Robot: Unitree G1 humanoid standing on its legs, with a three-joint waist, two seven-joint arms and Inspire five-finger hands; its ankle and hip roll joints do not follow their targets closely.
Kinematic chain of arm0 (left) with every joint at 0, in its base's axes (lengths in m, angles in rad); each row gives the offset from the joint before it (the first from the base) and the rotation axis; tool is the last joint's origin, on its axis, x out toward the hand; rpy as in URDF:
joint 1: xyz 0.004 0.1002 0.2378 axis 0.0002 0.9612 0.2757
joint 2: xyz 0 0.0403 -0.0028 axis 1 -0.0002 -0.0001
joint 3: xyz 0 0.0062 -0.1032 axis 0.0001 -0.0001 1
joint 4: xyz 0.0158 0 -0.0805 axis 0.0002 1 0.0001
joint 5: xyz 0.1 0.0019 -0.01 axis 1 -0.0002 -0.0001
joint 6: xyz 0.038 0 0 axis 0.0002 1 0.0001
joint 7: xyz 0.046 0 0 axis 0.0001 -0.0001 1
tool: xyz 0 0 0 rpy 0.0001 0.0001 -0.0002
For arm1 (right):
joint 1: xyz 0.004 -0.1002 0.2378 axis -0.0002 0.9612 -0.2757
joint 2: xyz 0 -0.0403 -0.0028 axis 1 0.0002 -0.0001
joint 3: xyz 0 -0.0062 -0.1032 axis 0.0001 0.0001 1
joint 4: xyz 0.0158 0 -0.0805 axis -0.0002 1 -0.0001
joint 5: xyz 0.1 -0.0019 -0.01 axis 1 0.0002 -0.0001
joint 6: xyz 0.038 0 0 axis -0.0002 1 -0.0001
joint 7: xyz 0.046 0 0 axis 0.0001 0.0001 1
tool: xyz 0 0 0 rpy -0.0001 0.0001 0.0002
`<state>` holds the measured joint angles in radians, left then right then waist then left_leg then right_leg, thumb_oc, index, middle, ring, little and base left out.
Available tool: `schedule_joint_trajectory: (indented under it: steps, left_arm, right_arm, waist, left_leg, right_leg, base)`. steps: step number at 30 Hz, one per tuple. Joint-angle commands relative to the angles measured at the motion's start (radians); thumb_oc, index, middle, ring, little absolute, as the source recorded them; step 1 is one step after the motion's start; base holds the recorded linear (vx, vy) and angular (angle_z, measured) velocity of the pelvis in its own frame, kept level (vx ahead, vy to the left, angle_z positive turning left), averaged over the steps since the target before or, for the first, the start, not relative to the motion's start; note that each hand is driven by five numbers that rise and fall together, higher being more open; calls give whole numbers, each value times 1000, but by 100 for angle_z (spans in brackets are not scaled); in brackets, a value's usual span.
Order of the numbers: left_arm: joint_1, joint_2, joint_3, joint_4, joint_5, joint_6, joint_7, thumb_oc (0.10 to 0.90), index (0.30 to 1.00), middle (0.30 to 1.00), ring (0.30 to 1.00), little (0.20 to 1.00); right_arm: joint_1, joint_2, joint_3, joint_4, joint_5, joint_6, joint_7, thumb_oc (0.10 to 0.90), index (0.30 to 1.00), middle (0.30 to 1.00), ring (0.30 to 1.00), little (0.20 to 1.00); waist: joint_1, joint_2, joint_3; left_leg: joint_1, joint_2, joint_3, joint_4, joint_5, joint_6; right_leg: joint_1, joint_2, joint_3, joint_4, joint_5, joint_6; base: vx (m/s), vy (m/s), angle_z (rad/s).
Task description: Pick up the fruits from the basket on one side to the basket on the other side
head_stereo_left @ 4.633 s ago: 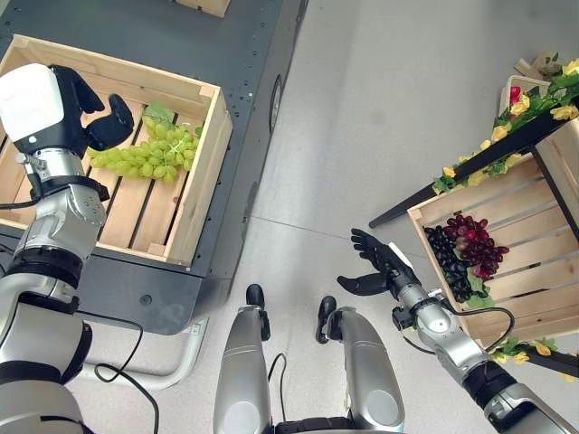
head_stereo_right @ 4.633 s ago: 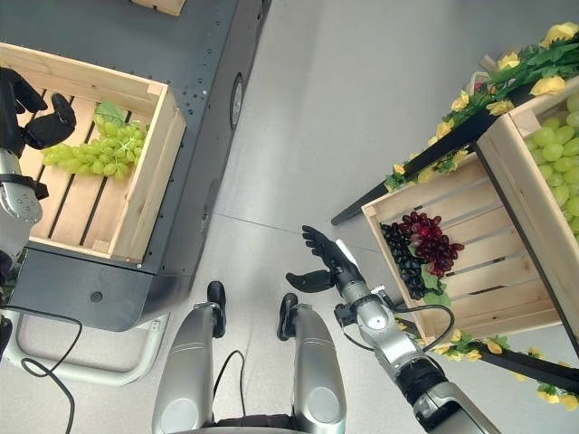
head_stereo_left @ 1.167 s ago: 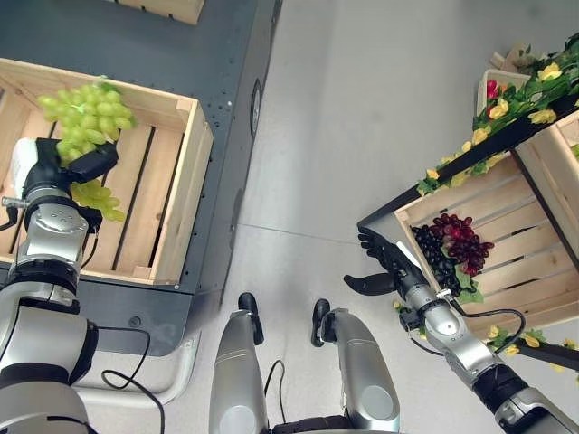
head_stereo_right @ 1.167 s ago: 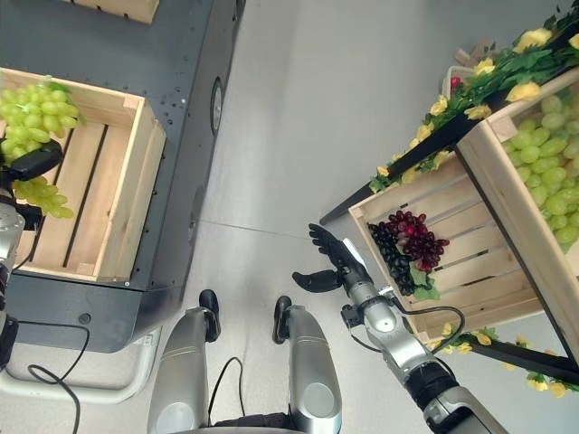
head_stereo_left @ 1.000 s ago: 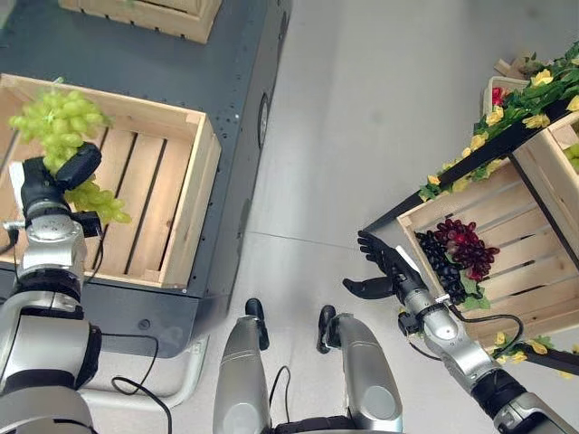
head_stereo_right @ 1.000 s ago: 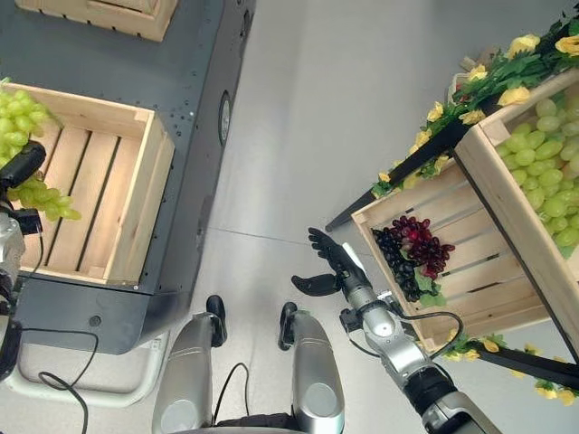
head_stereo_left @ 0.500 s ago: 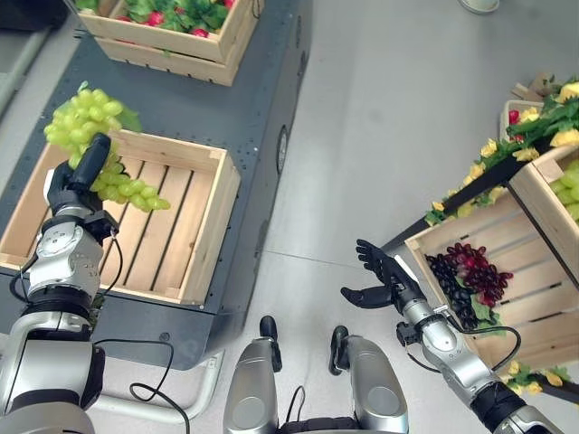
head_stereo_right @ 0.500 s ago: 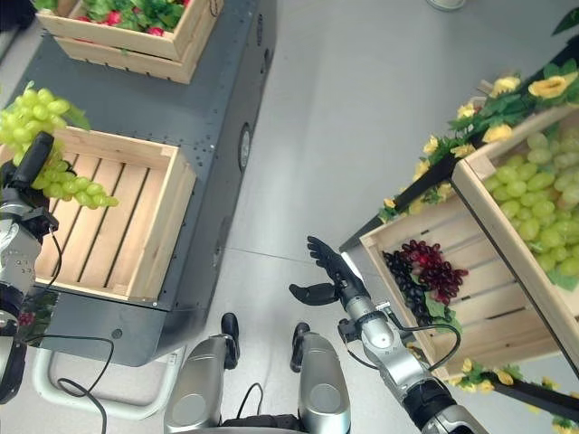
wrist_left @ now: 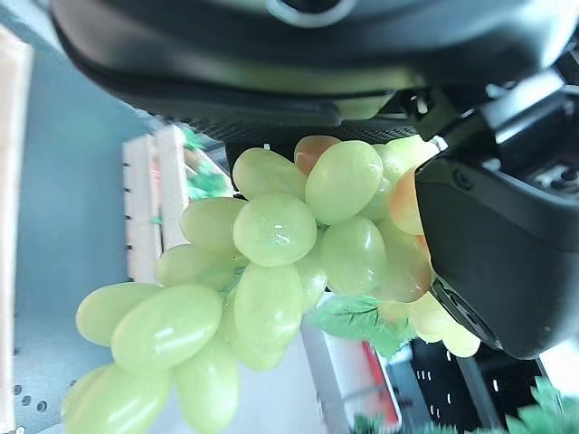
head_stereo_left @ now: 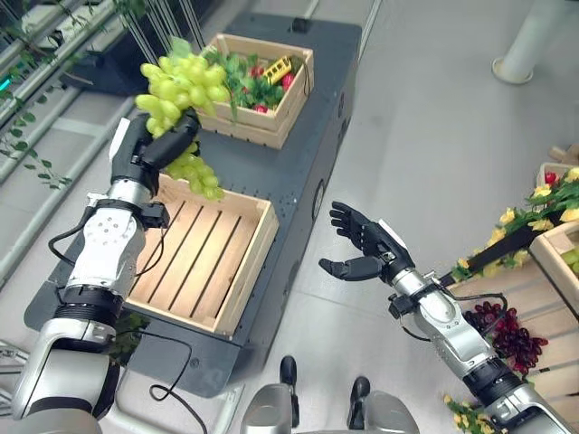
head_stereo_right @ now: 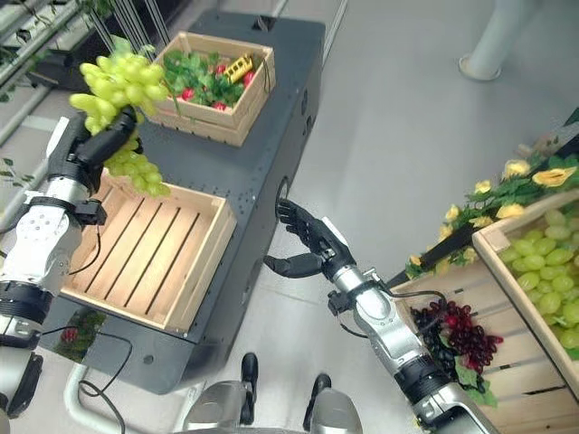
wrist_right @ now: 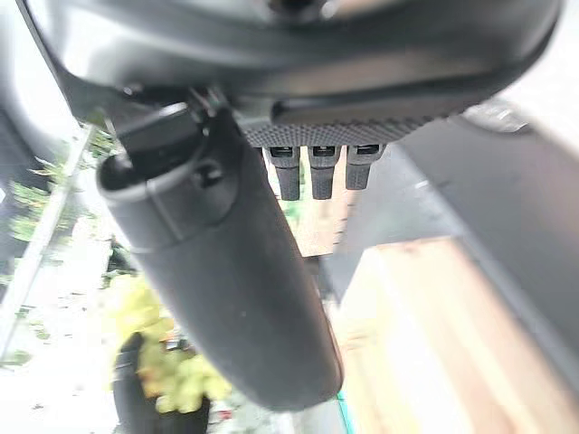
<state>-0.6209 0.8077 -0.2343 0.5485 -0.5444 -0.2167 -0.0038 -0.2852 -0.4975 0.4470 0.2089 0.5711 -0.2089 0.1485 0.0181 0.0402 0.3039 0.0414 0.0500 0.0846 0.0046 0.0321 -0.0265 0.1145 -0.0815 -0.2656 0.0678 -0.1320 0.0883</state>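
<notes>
The left hand (head_stereo_left: 149, 149) has lifted the bunch of pale green grapes (head_stereo_left: 181, 86) clear of the slatted pale wooden crate (head_stereo_left: 194, 262) where it lay earlier; the camera has also swung, so the whole scene sits differently. The hand's dark fingers and thumb are curled round the middle of the bunch: its fuller part rises above the hand and a thinner tail of grapes hangs below it, over the far rim of that crate. In the left wrist view the grapes (wrist_left: 289, 262) press right against the palm, with a green leaf among them.

The right hand (head_stereo_right: 312, 244) hovers over the grey floor with fingers spread and thumb apart, holding nothing, between the dark grey platform (head_stereo_left: 330, 99) and the wooden crate of dark purple and red grapes (head_stereo_right: 452, 339). Beyond the held bunch stands a second small wooden crate (head_stereo_left: 262, 86) of green leaves and what look like small red fruits.
</notes>
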Motion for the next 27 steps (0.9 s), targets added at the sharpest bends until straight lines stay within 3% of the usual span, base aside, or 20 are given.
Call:
schedule_joint_trajectory:
  steps: [1, 4, 15, 22, 27]
  left_arm:
    - [-71, 27, 7, -47, 34, -175, 23, 400, 300, 300, 300, 300]
    - [-105, 19, -28, -64, 36, -169, 14, 400, 300, 300, 300, 300]
    - [-181, -61, -109, -97, 33, -151, 4, 400, 300, 300, 300, 300]
    - [-204, -108, -147, -93, 82, -152, 22, 400, 300, 300, 300, 300]
    - [-214, -127, -169, -72, 168, -160, 32, 400, 300, 300, 300, 300]
  right_arm:
    - [-17, 41, 12, -53, 170, -15, 106, 800, 900, 900, 900, 900]
    - [-37, 73, 5, -49, 224, 24, 150, 800, 900, 900, 900, 900]
    - [-153, 99, 28, -73, 305, 161, 158, 800, 900, 900, 900, 900]
    - [-209, 134, 26, -68, 379, 172, 134, 800, 900, 900, 900, 900]
    - [-238, 189, 0, -73, 509, 185, 170, 800, 900, 900, 900, 900]
  waist:
    - [-2, 11, -172]
    - [1, 13, -195]
    - [-3, -2, -228]
    - [-3, -11, -236]
    - [0, -13, -240]
  left_leg:
    - [39, -92, -32, -30, -94, 3]
    - [52, -92, -44, -89, -64, -6]
    - [53, -86, -52, -92, -63, -10]
    - [60, -81, -54, -92, -65, -11]
    - [64, -81, -57, -92, -67, -8]
  right_leg:
    - [-10, 21, -12, -41, 33, -32]
    - [11, 31, -14, -105, 63, -28]
    - [29, 46, -13, -129, 63, -43]
    - [40, 52, -12, -134, 61, -48]
    - [46, 53, -13, -135, 58, -50]
  base:
    - [-50, -150, -1]
    - [-52, -138, 1]
    - [-36, -96, 3]
    - [-4, -33, 0]
    - [0, 0, 0]
